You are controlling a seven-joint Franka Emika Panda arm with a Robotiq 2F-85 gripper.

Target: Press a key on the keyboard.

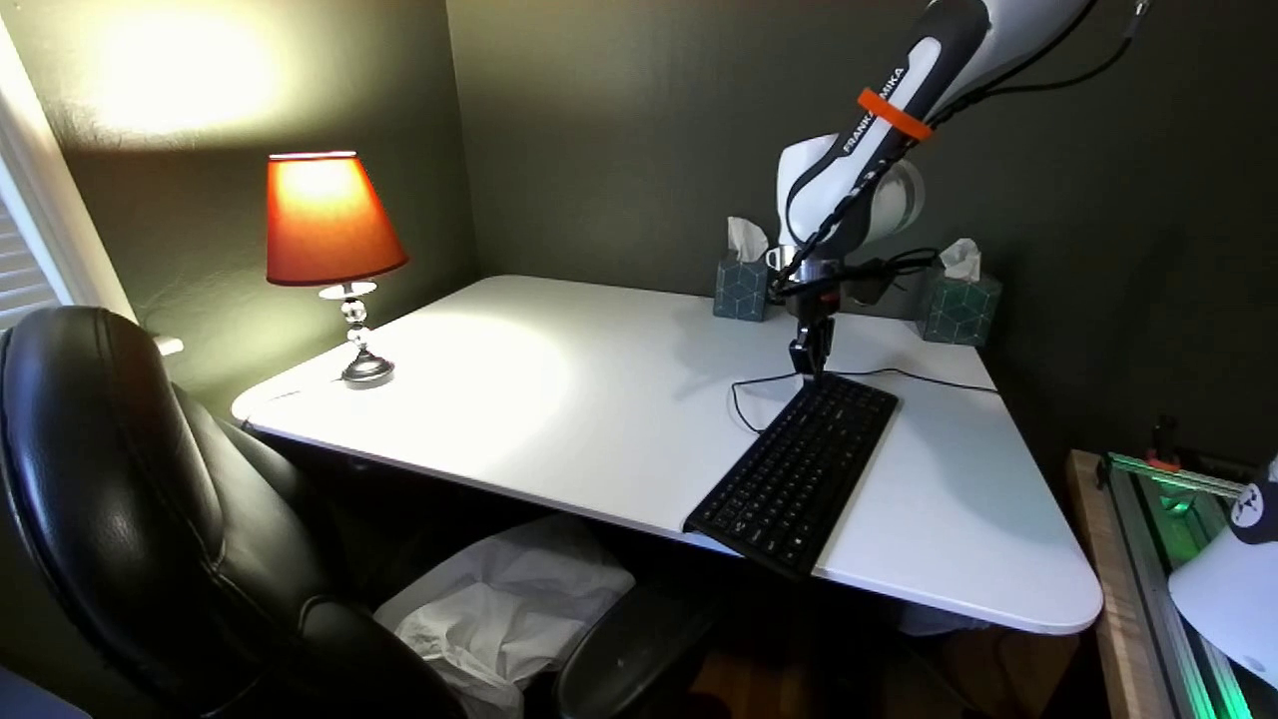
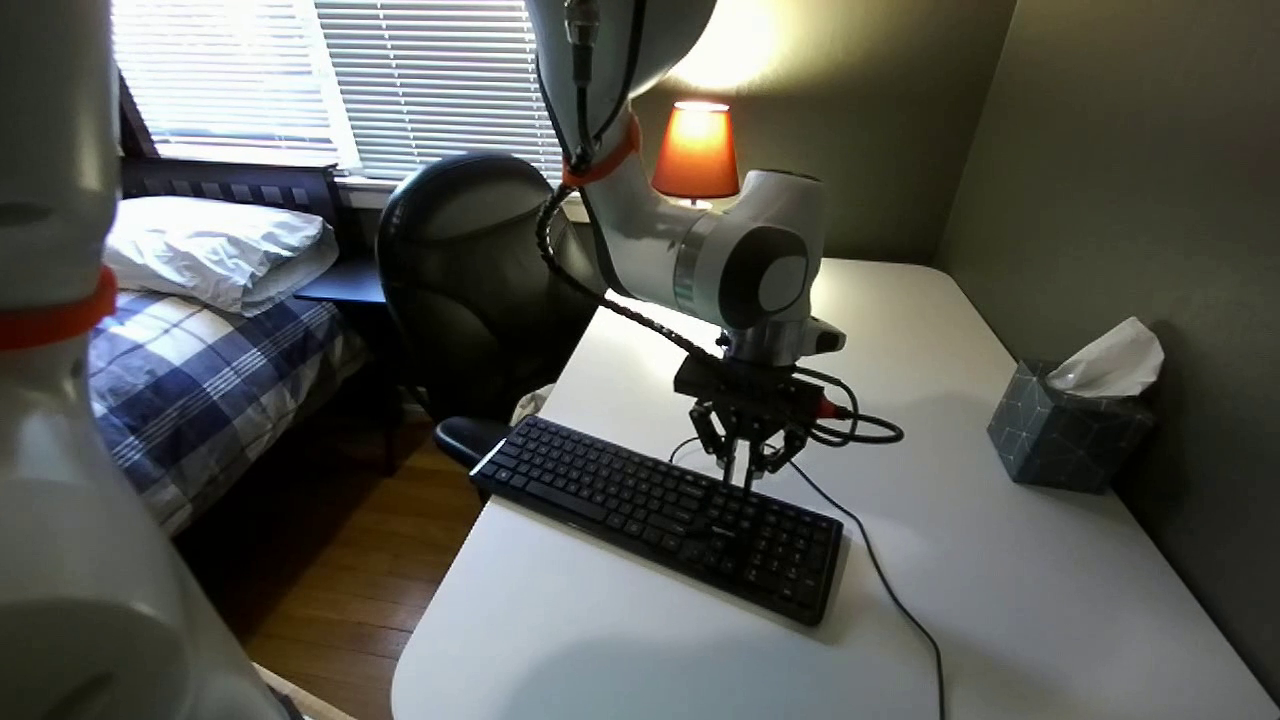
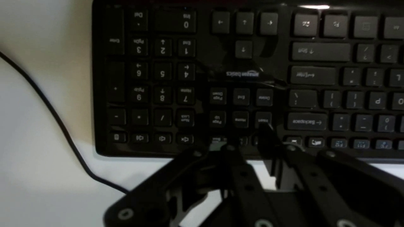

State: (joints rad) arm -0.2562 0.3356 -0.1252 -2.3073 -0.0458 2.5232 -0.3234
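The black keyboard [image 1: 799, 469] lies on the white desk in both exterior views, with one end at the desk's front edge; it also shows in an exterior view [image 2: 600, 485]. In the wrist view the keyboard [image 3: 243, 74] appears upside down, its number pad on the left. My gripper [image 2: 738, 480] points down over the keyboard's back edge; it also shows in an exterior view [image 1: 811, 371]. Its fingers [image 3: 250, 130] are a little apart with nothing between them, over the top rows near Insert and Home. One fingertip overlaps the Insert key. I cannot tell whether it touches.
A thin black cable [image 2: 890, 580] runs across the desk [image 1: 599, 350] behind the keyboard. Tissue boxes [image 1: 741, 290] [image 1: 960, 308] stand along the wall. A red lamp [image 1: 334, 225] stands at the far end. A black chair [image 1: 120, 479] is at the front edge.
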